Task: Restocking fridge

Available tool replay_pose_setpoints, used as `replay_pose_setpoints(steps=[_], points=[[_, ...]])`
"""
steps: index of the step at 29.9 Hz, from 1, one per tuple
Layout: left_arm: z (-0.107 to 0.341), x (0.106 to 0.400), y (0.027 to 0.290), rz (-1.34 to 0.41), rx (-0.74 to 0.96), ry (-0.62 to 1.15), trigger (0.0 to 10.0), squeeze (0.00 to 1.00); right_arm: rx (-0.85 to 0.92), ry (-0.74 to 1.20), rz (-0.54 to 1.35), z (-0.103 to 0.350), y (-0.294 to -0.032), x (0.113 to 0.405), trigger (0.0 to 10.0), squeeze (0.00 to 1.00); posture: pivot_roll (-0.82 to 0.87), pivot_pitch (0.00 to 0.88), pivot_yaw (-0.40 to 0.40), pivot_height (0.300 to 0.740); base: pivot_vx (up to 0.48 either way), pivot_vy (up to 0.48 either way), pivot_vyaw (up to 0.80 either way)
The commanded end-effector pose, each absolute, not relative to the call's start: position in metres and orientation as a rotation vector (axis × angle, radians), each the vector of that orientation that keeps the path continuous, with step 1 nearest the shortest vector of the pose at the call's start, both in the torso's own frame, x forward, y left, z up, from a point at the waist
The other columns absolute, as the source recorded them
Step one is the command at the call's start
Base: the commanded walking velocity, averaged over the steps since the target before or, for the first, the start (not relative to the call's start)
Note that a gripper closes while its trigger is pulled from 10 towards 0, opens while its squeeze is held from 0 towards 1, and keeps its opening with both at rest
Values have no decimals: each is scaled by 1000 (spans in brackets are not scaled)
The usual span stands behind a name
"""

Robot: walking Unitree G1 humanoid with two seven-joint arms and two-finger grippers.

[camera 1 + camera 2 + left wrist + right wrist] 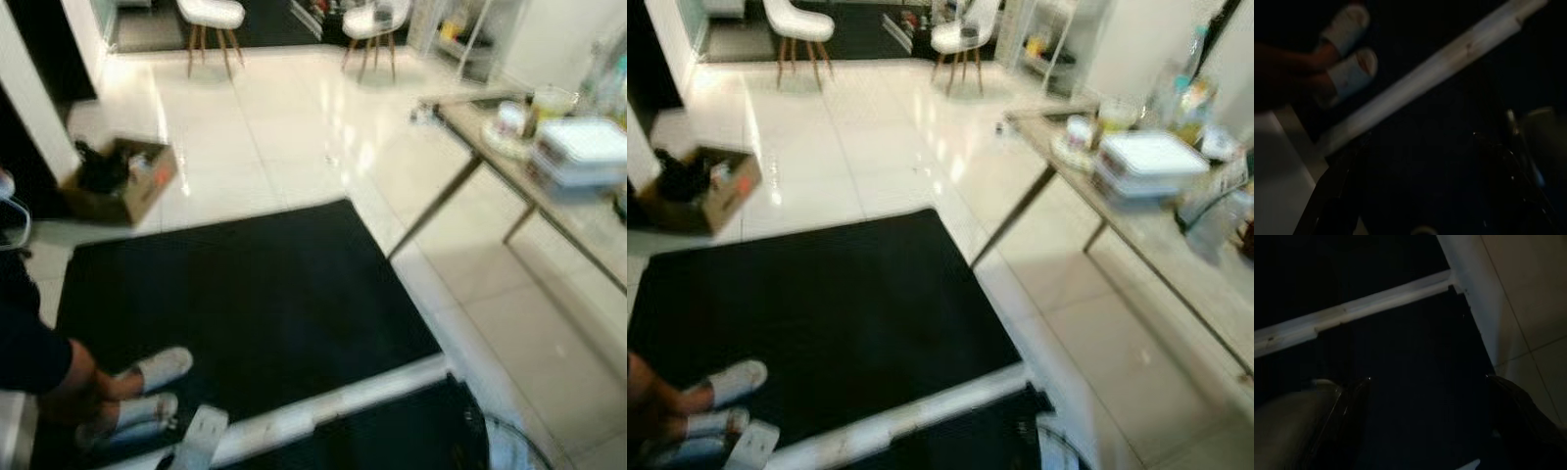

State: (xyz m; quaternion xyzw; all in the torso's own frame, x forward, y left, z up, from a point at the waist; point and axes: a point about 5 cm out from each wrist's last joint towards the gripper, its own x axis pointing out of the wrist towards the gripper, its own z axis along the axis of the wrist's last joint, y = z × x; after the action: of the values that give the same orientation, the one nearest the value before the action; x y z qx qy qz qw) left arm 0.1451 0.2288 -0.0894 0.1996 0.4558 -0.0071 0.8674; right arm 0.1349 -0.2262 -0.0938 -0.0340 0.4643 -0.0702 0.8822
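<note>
Black mat on seemingly tiled floor

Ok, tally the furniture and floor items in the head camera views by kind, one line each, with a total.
White chairs: 2, one left, another right
Side table: 1
Black mat: 1
Cardboard box: 1
White slippers on a person's feet: 2, and
Total: 7
</note>
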Motion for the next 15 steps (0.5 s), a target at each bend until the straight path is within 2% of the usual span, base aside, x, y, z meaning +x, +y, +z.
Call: replay_pose_setpoints(steps=[1,15], points=[[-91,141,228,-22,420,972,10000,0,-82,954,-157,-92,-231,136,10000,0,-43,0,-51,740,341,0,0],[-92,141,228,-21,419,973,10000,0,-79,956,-161,-92,-232,136,10000,0,-41,2,-52,740,344,0,0]])
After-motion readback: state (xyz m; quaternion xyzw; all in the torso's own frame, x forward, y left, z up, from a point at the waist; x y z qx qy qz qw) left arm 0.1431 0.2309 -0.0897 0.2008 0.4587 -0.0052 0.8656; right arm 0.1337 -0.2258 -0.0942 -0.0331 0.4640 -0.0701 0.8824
